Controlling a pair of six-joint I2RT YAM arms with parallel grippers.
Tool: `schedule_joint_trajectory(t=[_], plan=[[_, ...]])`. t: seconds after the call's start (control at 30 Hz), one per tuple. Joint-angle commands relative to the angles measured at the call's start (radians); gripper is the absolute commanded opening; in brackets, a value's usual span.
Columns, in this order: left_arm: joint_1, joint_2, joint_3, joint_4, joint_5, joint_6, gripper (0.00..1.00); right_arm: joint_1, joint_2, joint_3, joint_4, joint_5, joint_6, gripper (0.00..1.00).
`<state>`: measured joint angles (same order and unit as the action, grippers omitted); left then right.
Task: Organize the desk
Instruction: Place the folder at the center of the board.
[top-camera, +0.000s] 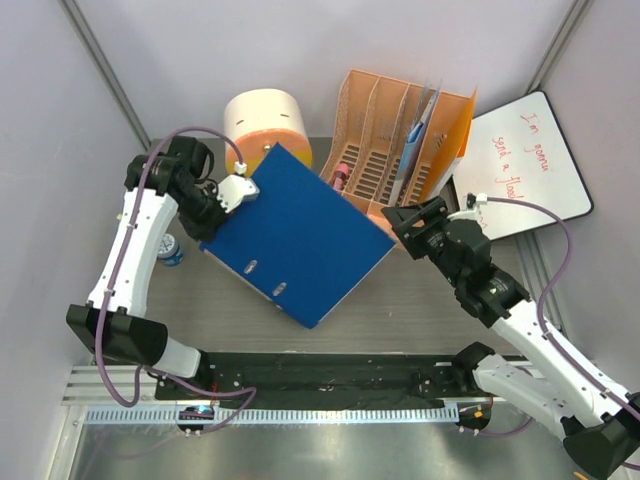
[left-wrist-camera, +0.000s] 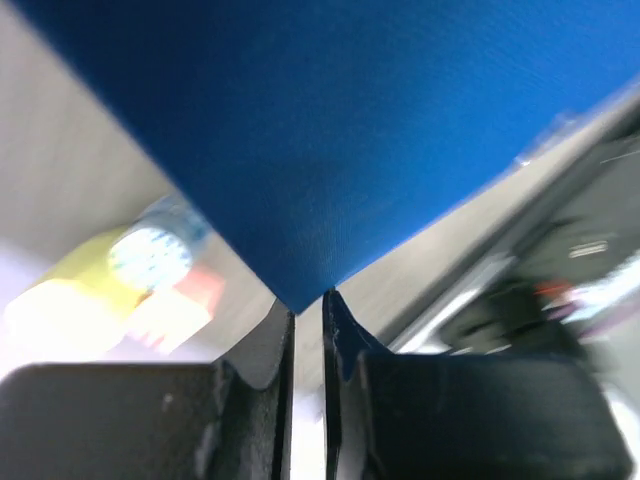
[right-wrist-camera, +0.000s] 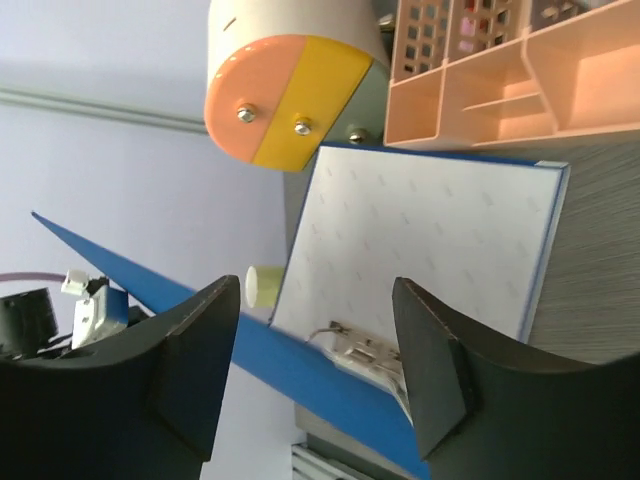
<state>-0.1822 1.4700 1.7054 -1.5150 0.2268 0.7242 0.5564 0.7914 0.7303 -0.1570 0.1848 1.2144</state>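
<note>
Surface (top-camera: 400, 300), dark grey with wood grain, is lying under the whole scene, from the arm bases at 6 o'clock to the wall at 12 o'clock, and the blue binder (top-camera: 295, 235) is taking its centre.

Your left end effector (top-camera: 245, 190) is pinching a corner of the binder's cover on the 10 o'clock side, with the jaws closed on the thin edge. The cover is standing tilted above the white inner face and the metal ring mechanism (right-wrist-camera: 355, 345). Your right end effector (top-camera: 405, 225) is hovering at 3 o'clock of the binder, jaws apart and carrying nothing.

I am judging that you are swinging the cover. The pinch is sitting only on the corner tip, so it may be slipping easily. Be moving the left arm slowly, in an arc around the spine, not pulling straight. The free right end effector could be steadying the lower half.

The orange file organizer (top-camera: 400, 140) is standing at 1 o'clock, just beside the binder's far edge, and the cream cylinder (top-camera: 265, 120) at 11 o'clock is partly hidden behind it. Both are limiting the swing. The whiteboard (top-camera: 525, 165) is lying at 2 o'clock, and a small blue jar with a whitish lid is sitting at 9 o'clock, near your left arm.
</note>
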Motion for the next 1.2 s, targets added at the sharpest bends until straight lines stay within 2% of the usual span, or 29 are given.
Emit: schedule_joint_trajectory(t=[0.0,0.2,0.3,0.4,0.53,0.57,0.6,0.63,0.7,0.73,0.8,0.87,1.03,1.17], plan=[[-0.019,-0.042,0.056,-0.149,-0.378,0.188,0.0,-0.009,-0.006,0.139,-0.17,0.107,-0.119,0.71],[-0.074,-0.086,0.085,-0.148,-0.565,0.286,0.0,-0.009,-0.028,0.193,-0.223,0.116,-0.147,0.75],[-0.123,-0.083,0.17,-0.149,-0.628,0.325,0.0,-0.009,0.012,0.224,-0.199,0.07,-0.151,0.75],[-0.148,-0.077,0.168,-0.149,-0.67,0.317,0.0,-0.006,0.037,0.212,-0.152,0.042,-0.144,0.75],[-0.11,-0.097,0.032,-0.148,-0.482,0.209,0.01,0.01,0.052,0.164,-0.108,-0.027,-0.125,0.78],[-0.085,-0.086,0.02,-0.148,-0.295,0.17,0.02,0.013,0.057,0.138,-0.099,-0.042,-0.11,0.79],[-0.054,-0.073,0.008,-0.146,-0.22,0.129,0.16,0.017,0.065,0.123,-0.081,-0.062,-0.099,0.79],[0.014,-0.03,-0.015,-0.145,-0.126,0.082,0.21,0.019,0.066,0.107,-0.069,-0.077,-0.09,0.8],[0.103,0.015,-0.018,-0.133,0.09,0.054,0.29,0.02,0.069,0.052,-0.012,-0.123,-0.063,0.82],[0.209,0.062,-0.023,-0.12,0.151,0.04,0.31,0.025,0.078,0.034,0.006,-0.136,-0.056,0.81],[0.281,0.12,-0.038,-0.1,0.274,0.035,0.34,0.031,0.089,-0.026,0.063,-0.172,-0.026,0.82],[0.288,0.185,-0.082,-0.062,0.293,0.015,0.35,0.045,0.101,-0.087,0.102,-0.214,0.0,0.84],[0.286,0.217,-0.162,0.076,0.275,-0.022,0.33,0.069,0.138,-0.28,0.399,-0.28,0.12,0.9],[0.288,0.277,-0.17,0.114,0.275,-0.048,0.32,0.083,0.297,-0.345,0.617,-0.337,0.166,0.91]])
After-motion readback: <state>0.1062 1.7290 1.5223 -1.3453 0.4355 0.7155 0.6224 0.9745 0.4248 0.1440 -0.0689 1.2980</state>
